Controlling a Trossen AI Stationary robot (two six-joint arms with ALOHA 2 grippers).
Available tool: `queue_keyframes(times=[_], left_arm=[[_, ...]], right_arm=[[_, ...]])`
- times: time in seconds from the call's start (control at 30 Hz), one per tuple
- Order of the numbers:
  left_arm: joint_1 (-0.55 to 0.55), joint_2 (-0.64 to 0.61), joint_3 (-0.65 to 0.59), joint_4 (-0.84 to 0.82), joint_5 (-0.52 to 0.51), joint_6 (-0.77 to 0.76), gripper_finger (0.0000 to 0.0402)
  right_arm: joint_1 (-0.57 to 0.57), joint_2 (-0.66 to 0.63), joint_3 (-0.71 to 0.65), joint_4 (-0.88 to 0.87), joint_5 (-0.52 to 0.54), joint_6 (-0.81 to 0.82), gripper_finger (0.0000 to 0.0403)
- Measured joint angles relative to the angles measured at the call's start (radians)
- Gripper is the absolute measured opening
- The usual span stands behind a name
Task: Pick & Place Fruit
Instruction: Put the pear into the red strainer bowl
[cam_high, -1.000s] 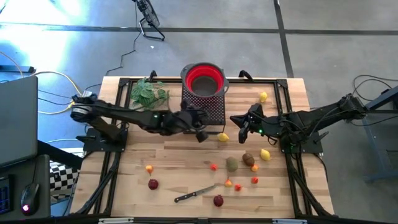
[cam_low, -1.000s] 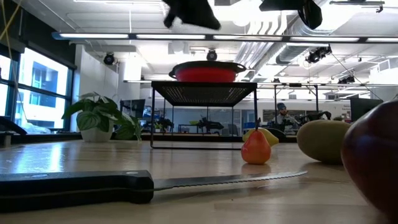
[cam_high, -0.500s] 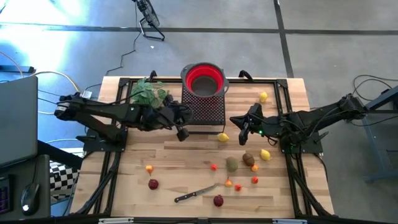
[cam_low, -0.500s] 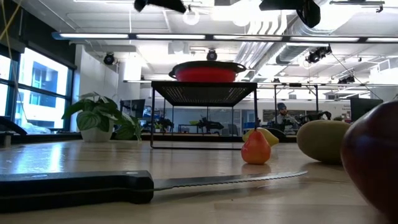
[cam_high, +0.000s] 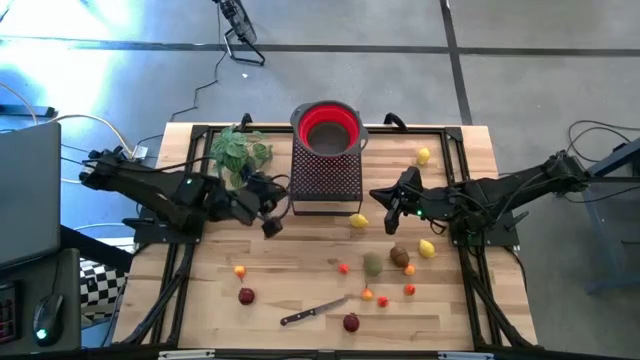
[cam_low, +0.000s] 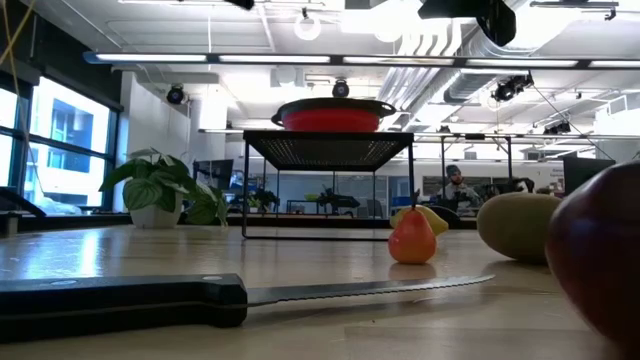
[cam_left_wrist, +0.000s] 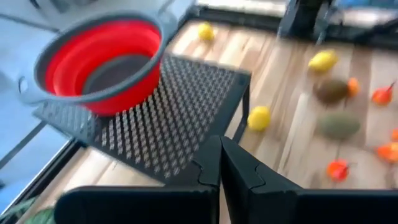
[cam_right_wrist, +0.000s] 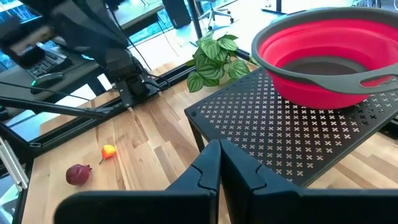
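Note:
The fruit lies loose on the wooden table: a lemon (cam_high: 358, 220) by the stand's near right corner, a second lemon (cam_high: 427, 249), a brown oval (cam_high: 399, 256), an olive-green oval (cam_high: 373, 264), dark red balls (cam_high: 246, 296) (cam_high: 350, 322) and several small orange and red pieces (cam_high: 367, 294). My left gripper (cam_high: 270, 225) is shut and holds nothing; it hangs above the table, left of the stand. My right gripper (cam_high: 388, 212) is shut and holds nothing, and it hangs right of the stand above the lemon. Both wrist views show the shut fingers, the left (cam_left_wrist: 220, 163) and the right (cam_right_wrist: 219, 167).
A red colander (cam_high: 327, 127) sits on a black mesh stand (cam_high: 327, 178) at the table's far middle. A green leafy sprig (cam_high: 238, 150) stands at the far left. A black-handled knife (cam_high: 315, 311) lies near the front edge. Another small yellow fruit (cam_high: 423, 155) lies at the far right.
My left gripper has drawn back from in front of the stand toward the table's left edge and risen a little, staying shut with nothing in it. In the low view it has gone up out of the picture. The fruit has not moved.

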Motion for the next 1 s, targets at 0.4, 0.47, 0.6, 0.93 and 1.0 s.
queue_keyframes(times=[0.4,0.47,0.6,0.93,1.0], left_arm=[[-0.124,0.001,0.001,-0.046,-0.05,-0.112,0.0001],[-0.139,0.001,0.001,-0.046,-0.042,-0.113,0.0001],[-0.153,0.001,0.001,-0.044,0.029,-0.115,0.0001],[-0.151,0.001,0.001,-0.042,0.164,-0.106,0.0001],[-0.151,0.001,0.001,-0.032,0.151,-0.1,0.0001]], right_arm=[[0.0,0.0,0.0,0.001,0.001,0.0,0.0003],[0.0,0.0,0.0,0.001,0.001,0.0,0.0003],[0.0,0.0,0.0,0.002,0.001,0.0,0.0003],[0.0,0.0,0.0,0.013,-0.001,0.007,0.0003],[0.0,0.0,0.0,0.025,-0.002,0.035,0.0003]])
